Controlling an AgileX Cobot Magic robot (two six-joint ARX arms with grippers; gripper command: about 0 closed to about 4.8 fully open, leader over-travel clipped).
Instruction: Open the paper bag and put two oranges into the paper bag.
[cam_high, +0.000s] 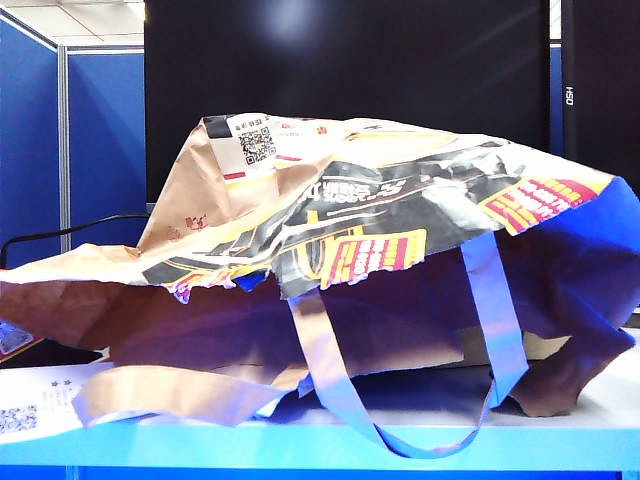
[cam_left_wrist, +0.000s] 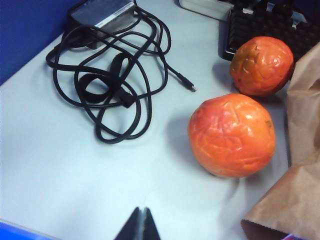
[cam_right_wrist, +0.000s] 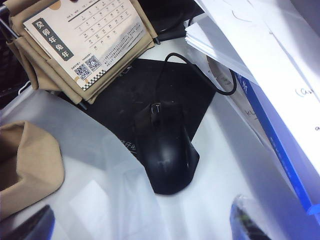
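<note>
Paper bag (cam_high: 360, 230) lies collapsed on the bench (cam_high: 560, 425), mouth flat. Both oranges (cam_left_wrist: 232, 135) (cam_left_wrist: 261, 65) sit just beside its edge. Left pincer (cam_left_wrist: 140, 225) closed, empty; right pincer (cam_right_wrist: 140, 222) spread wide above a computer mouse (cam_right_wrist: 165, 150). Risk: thin crumpled paper tears or slides when pinched; nudged oranges roll.

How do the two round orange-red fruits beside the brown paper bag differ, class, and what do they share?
The nearer orange looks larger and sits by the brown paper bag; the farther orange looks smaller and lies beside a black ridged object. The nearer one is brighter, the farther one duller. Both are round, dimpled and untouched: the left gripper is shut, holding nothing.
</note>
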